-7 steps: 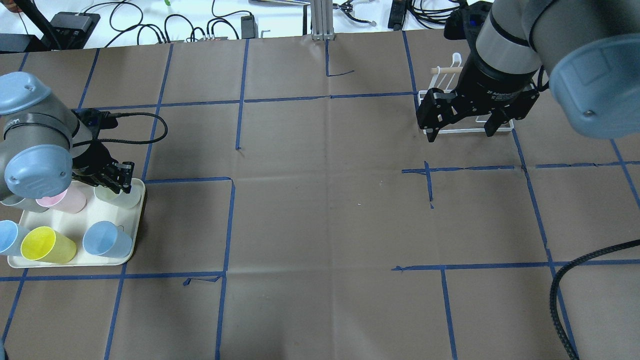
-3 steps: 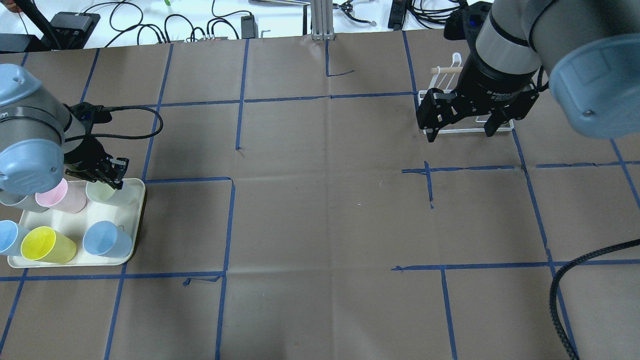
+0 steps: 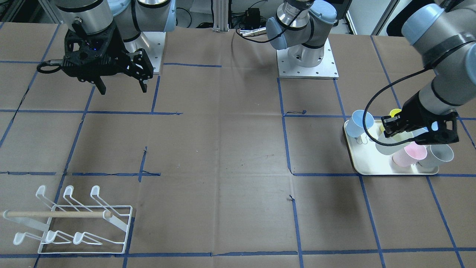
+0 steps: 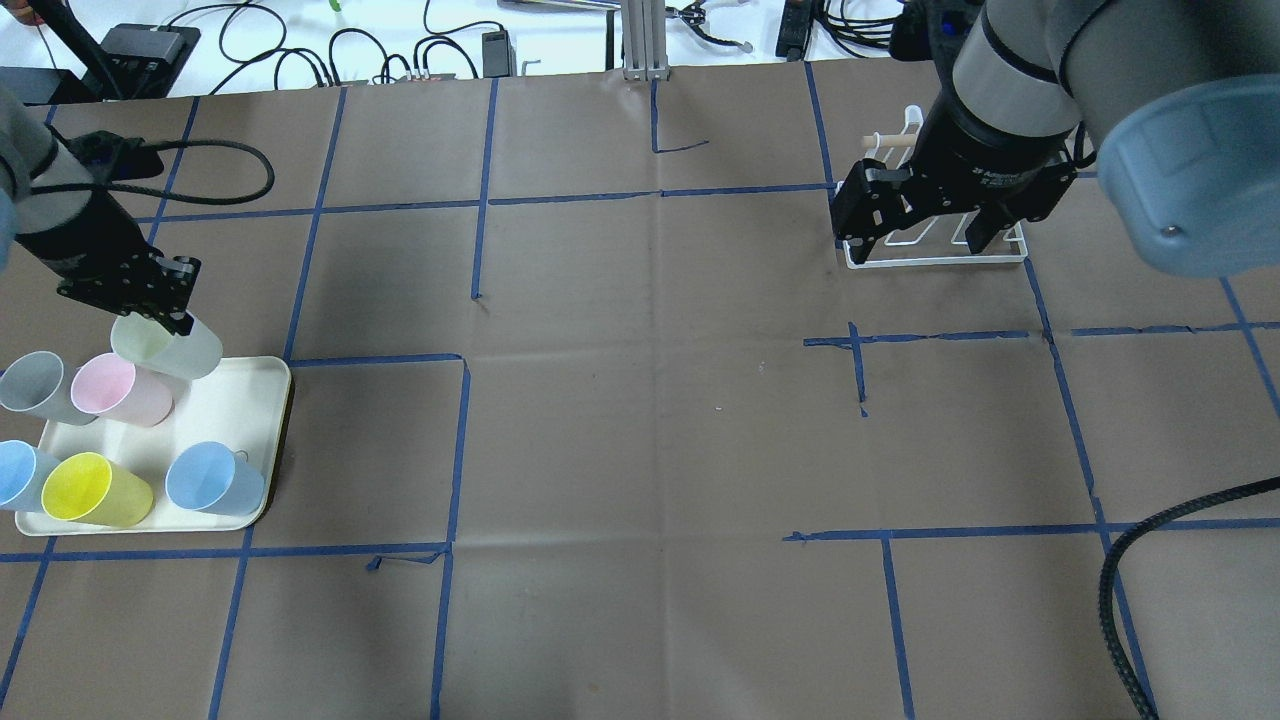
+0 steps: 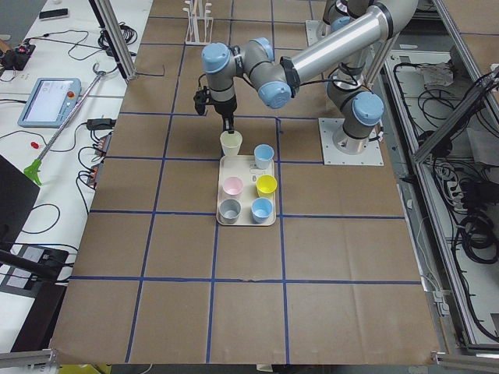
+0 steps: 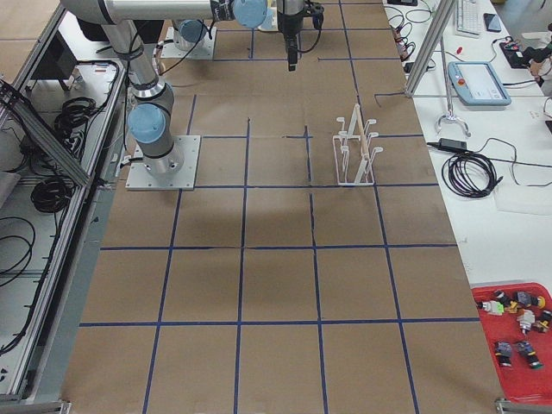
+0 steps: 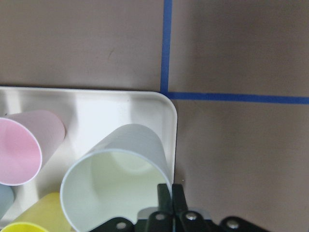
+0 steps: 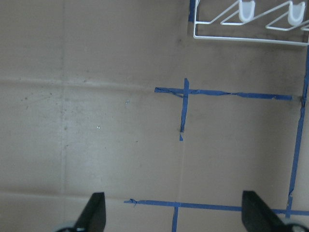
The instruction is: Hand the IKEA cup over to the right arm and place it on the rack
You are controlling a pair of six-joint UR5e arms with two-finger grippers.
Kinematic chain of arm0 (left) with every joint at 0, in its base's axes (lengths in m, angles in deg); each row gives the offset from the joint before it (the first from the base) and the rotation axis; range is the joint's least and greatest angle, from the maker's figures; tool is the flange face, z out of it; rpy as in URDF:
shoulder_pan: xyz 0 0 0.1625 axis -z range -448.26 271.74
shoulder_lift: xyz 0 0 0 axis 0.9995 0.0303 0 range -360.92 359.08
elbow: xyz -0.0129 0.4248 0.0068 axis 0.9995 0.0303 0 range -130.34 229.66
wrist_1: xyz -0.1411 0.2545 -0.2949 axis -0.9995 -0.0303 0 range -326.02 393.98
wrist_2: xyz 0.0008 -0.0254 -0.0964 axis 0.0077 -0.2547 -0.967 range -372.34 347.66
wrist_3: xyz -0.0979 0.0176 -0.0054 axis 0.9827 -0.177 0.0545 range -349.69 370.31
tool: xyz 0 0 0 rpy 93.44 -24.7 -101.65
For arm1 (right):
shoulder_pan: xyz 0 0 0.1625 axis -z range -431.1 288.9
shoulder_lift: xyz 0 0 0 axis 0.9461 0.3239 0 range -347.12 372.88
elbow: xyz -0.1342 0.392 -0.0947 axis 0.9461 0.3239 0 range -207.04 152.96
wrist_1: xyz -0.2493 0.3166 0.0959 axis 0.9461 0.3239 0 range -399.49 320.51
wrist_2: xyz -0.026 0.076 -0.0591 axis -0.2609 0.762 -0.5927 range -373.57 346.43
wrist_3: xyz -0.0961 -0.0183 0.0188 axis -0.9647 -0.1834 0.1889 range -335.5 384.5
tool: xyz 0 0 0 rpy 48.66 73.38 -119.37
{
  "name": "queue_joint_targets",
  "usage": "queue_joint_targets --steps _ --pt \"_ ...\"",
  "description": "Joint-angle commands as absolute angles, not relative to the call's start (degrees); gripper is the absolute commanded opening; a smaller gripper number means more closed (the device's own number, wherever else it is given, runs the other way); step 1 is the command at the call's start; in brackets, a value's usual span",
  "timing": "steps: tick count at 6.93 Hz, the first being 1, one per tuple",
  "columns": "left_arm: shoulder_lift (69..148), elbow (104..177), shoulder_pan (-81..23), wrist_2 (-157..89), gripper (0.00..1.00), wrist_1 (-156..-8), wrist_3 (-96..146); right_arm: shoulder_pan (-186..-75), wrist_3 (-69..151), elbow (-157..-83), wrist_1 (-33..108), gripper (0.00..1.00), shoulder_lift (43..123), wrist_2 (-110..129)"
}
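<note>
My left gripper (image 4: pixel 150 318) is shut on the rim of a pale green IKEA cup (image 4: pixel 168 346) and holds it tilted just above the far corner of the cream tray (image 4: pixel 225 405). The left wrist view shows the fingers (image 7: pixel 170 200) pinching the cup's rim (image 7: pixel 116 181) over the tray's corner (image 7: pixel 96 104). My right gripper (image 4: pixel 925 238) is open and empty, and hangs in the air on the near side of the white wire rack (image 4: pixel 930 263). The rack (image 3: pixel 55 214) stands empty, with its wooden dowel across it. It also shows at the top of the right wrist view (image 8: pixel 247 7).
Several cups stand on the tray: pink (image 4: pixel 120 388), grey (image 4: pixel 35 388), yellow (image 4: pixel 90 490) and two blue (image 4: pixel 212 480). The table is brown paper with a blue tape grid. A braided black cable (image 4: pixel 1130 560) crosses the near right corner.
My left gripper has risen almost straight up with the pale green cup, lifting it off the tray. The right gripper has hardly moved.
</note>
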State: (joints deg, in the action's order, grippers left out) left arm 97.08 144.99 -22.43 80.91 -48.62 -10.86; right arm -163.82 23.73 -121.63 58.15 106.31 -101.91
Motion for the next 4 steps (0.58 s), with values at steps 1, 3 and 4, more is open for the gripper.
queue_joint_targets --steps 1,3,4 --pt "98.4 132.7 -21.5 79.9 0.0 -60.6 -9.6 -163.8 30.9 -121.8 72.5 1.0 106.3 -100.0" --pt "98.4 130.4 -17.5 76.5 0.0 -60.6 -9.6 -163.8 46.8 -124.9 84.8 1.0 104.6 -92.5" --pt "98.4 130.9 -16.4 71.1 0.0 -58.6 -9.6 -163.8 56.3 -129.8 92.6 1.0 103.9 -86.4"
